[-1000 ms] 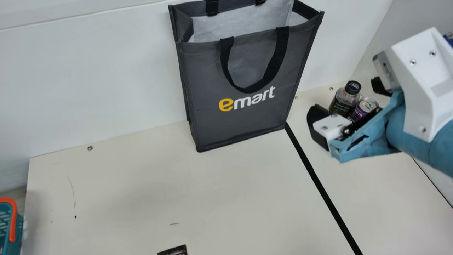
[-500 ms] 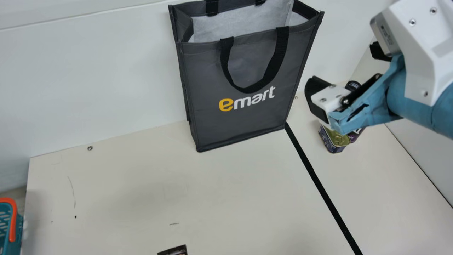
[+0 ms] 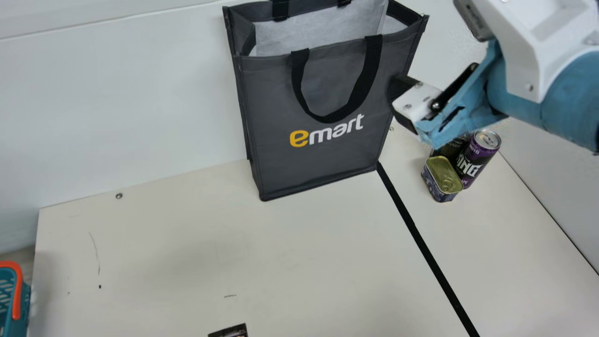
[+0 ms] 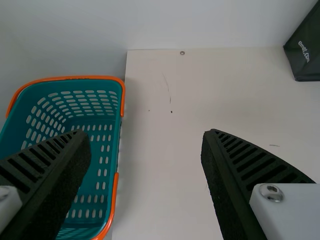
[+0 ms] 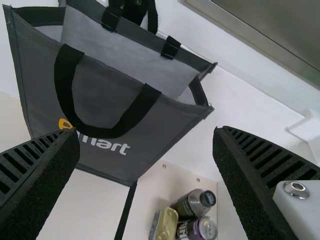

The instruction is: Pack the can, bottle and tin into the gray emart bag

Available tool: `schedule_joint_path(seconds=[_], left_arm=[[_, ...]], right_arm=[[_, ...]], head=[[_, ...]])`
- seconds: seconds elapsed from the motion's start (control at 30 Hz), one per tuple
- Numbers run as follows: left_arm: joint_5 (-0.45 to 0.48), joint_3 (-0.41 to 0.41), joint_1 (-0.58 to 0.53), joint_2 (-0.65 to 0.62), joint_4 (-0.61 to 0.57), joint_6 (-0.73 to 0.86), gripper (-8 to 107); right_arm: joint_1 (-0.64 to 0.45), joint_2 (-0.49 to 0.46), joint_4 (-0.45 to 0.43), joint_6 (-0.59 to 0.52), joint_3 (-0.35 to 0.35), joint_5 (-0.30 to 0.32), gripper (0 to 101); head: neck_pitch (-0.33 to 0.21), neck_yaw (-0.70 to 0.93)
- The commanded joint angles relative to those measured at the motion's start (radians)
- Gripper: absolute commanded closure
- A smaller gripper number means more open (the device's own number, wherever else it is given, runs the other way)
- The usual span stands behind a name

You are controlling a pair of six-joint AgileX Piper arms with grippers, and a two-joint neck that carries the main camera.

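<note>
The right wrist view shows the bottle's (image 5: 184,207) dark cap (image 5: 208,198); in the main view, the right gripper (image 3: 404,102) partly hides that bottle. It stands with the can (image 3: 477,157) and tin (image 3: 442,178) on the table (image 3: 299,262) beside the bag (image 3: 323,93), below the gripper's spread fingers. The left wrist view shows the left gripper (image 4: 147,134), fingers apart, and a basket (image 4: 102,150).

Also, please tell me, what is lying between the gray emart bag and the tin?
Between the gray bag and the tin, a black strip runs along the cream table; the main view shows this, and the right wrist view too.
</note>
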Motion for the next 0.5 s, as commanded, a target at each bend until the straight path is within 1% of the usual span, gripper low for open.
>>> schedule_joint_path(seconds=[0.0,0.27,0.47], left_arm=[[0.000,0.000,0.000,0.000,0.000,0.000,9],[0.000,0.000,0.000,0.000,0.000,0.000,9],[0.000,0.000,0.000,0.000,0.000,0.000,9]], right_arm=[[0.000,0.014,0.007,-0.024,-0.008,-0.009,11],[-0.009,0.083,0.056,-0.126,-0.059,-0.035,11],[-0.030,0.145,0.125,-0.215,-0.117,-0.032,11]], head=[[-0.023,-0.001],[-0.023,-0.001],[-0.023,-0.001]])
